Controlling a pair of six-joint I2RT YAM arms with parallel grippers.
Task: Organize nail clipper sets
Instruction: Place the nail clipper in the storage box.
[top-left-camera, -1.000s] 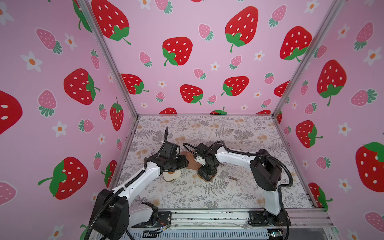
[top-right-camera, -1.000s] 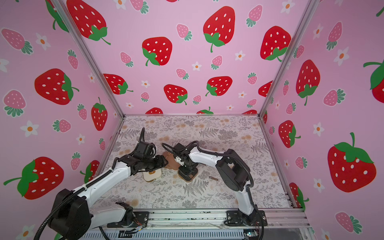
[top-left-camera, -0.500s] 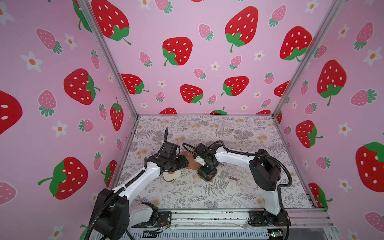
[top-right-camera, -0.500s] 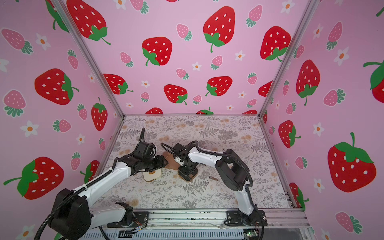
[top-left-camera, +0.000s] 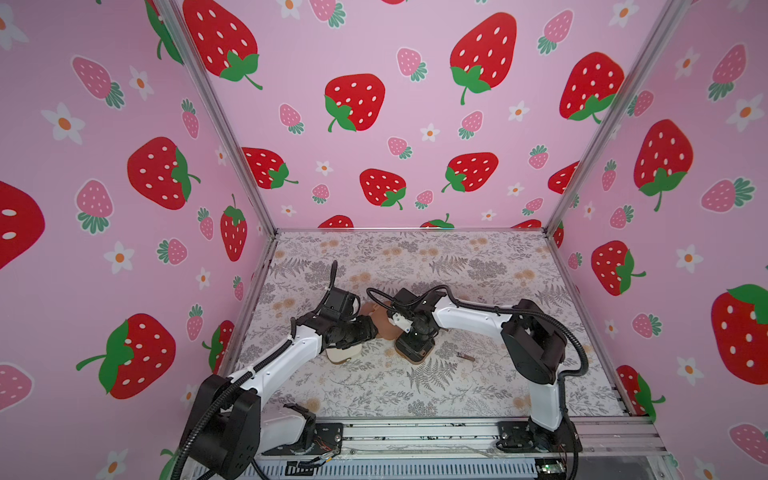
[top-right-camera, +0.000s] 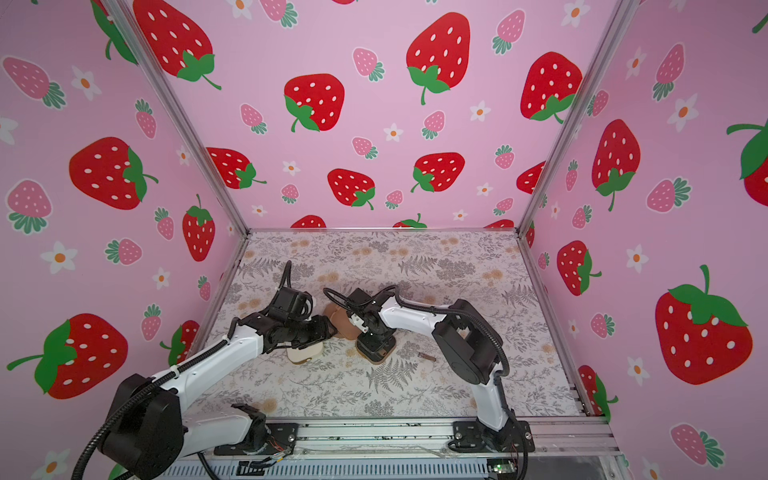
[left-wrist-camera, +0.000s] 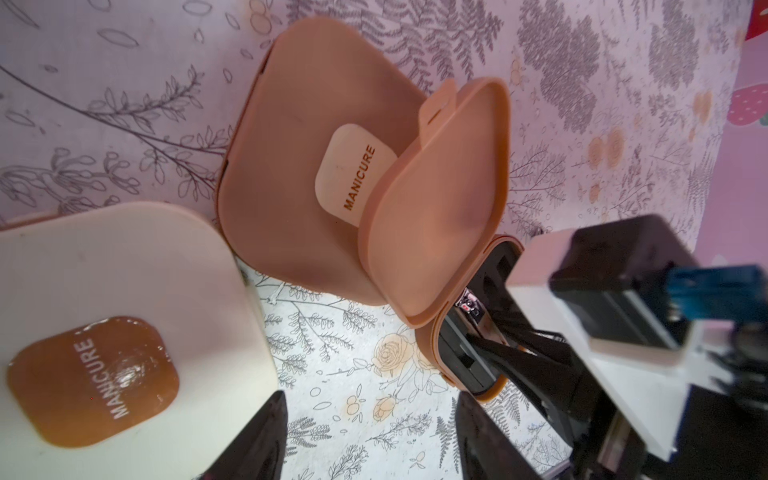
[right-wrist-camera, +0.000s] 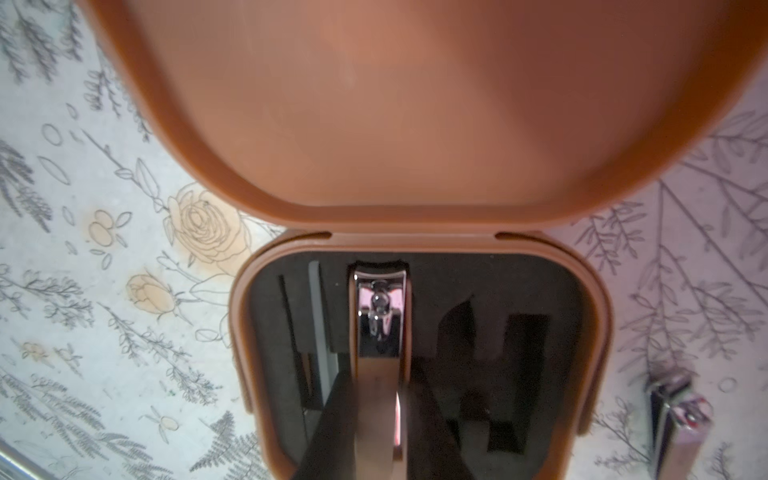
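Covering the worktop (top-left-camera: 415, 395) is a pale sheet printed with grey ferns and peach roses; pink strawberry-print walls (top-left-camera: 291, 62) close it in on three sides. Near the worktop's middle, leftmost, the cream case (left-wrist-camera: 124, 291) lies shut, brown badge up. Just right of it, nearer the back edge, lies the closed brown case (left-wrist-camera: 299, 187) with a cream badge. Next comes the open brown case (right-wrist-camera: 239, 332), its lid (right-wrist-camera: 415, 104) raised and leaning over the closed one, its black insert full of slots. A loose clipper (top-left-camera: 465, 356) lies just beside it, toward the right edge. The left gripper (left-wrist-camera: 370, 415) hangs with jaws spread wide, holding nothing, above bare sheet between the cream case and the open one. The right gripper (right-wrist-camera: 380, 415) is clamped on a shiny clipper (right-wrist-camera: 380, 316) whose head sits in a middle slot.
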